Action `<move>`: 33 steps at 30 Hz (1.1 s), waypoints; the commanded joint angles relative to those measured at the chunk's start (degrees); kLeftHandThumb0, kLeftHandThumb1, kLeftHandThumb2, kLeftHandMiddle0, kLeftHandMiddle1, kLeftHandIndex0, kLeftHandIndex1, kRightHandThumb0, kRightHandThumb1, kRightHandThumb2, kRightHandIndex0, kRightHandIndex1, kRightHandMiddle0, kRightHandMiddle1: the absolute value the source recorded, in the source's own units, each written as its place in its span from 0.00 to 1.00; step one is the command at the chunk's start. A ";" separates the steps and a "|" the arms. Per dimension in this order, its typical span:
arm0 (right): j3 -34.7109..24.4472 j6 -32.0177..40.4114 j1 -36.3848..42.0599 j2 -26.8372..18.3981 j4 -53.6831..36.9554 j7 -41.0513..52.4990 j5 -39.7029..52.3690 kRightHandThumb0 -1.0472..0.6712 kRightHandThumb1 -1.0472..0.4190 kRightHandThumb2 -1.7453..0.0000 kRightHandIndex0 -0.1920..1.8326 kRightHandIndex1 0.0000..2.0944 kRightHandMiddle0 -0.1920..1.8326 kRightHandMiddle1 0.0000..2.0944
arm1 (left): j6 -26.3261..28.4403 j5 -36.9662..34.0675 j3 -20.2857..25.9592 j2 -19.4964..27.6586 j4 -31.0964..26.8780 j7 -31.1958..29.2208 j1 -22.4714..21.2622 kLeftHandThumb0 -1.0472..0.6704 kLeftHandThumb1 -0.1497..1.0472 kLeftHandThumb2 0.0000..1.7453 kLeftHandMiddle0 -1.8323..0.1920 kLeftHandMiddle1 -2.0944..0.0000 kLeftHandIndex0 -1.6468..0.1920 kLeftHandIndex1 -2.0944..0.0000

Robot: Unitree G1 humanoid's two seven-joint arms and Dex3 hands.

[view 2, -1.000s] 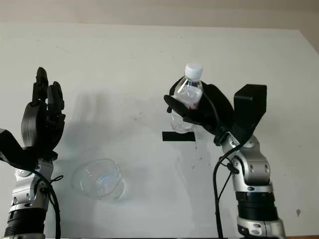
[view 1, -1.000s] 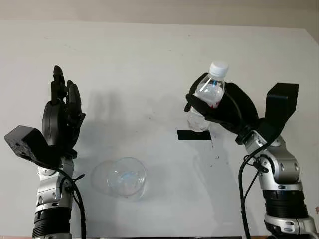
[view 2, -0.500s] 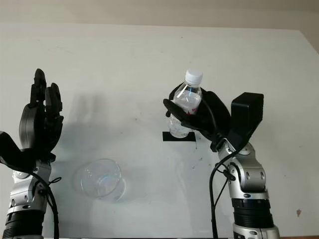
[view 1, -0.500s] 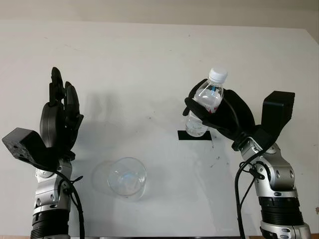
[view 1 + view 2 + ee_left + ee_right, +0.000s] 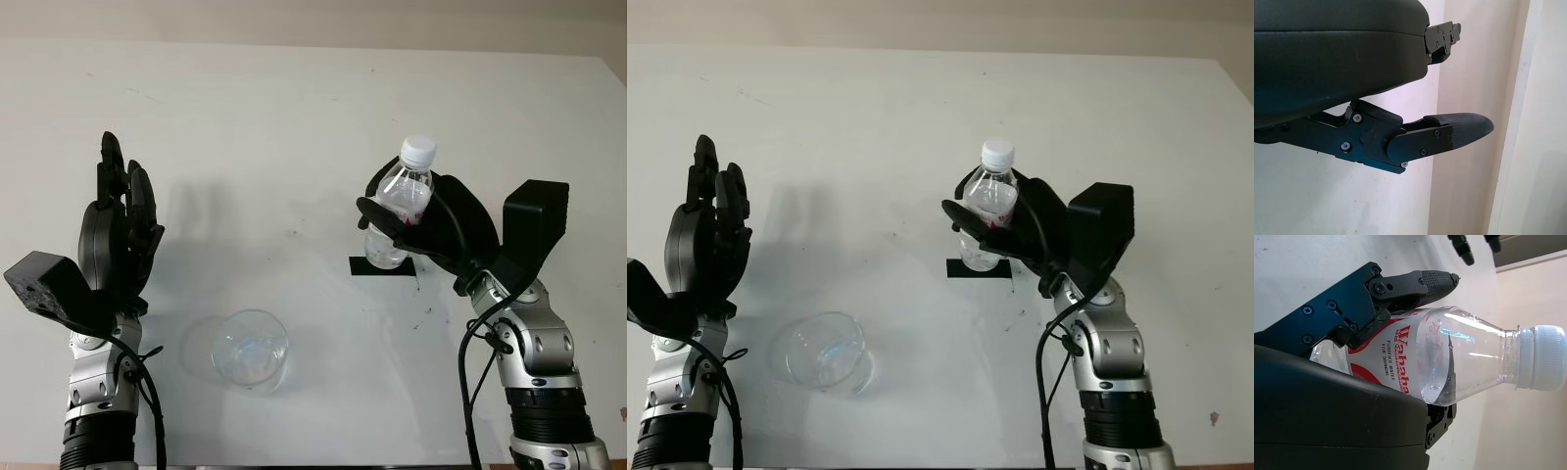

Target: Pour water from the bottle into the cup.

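**Spotter:** Your right hand [image 5: 416,220] is clasped around the bottle [image 5: 397,211] in the left eye view. Its black fingers [image 5: 382,211] wrap the label band, and the forearm rises from the bottom right edge, bending inward at the wrist. You hold the bottle close to upright, white cap [image 5: 418,149] on top and still on, above the black tape strip [image 5: 382,266] on the table [image 5: 294,117].

**Operator's aide:** And your left hand [image 5: 122,220]?

**Spotter:** It is raised on the left side, palm facing inward, fingers pointing away from you, holding nothing. The cup [image 5: 250,350], clear and upright, sits on the table just to the right of that forearm, well apart from the bottle.

**Operator's aide:** What does the right eye view give you?

**Spotter:** The same scene: bottle [image 5: 987,211] held in the right hand [image 5: 1004,225] over the tape [image 5: 978,269], cup [image 5: 823,352] low on the left, left hand [image 5: 710,235] up and released.

**Operator's aide:** Left wrist view?

**Spotter:** You see the hand's dark shell [image 5: 1327,54] and one finger [image 5: 1449,134] stretched out straight, touching nothing.

**Operator's aide:** Right wrist view?

**Spotter:** A finger [image 5: 1415,281] presses across the bottle [image 5: 1449,357] at its red and white label, the palm shell [image 5: 1327,416] backs the other side, and water shows inside.
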 commanded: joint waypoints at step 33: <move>-0.86 -2.90 2.47 1.53 2.15 -0.15 1.55 0.32 0.00 0.74 0.67 1.00 0.47 1.00 | -0.92 -0.50 1.14 1.09 1.18 -1.21 -0.78 0.21 1.00 0.34 1.00 1.00 1.00 1.00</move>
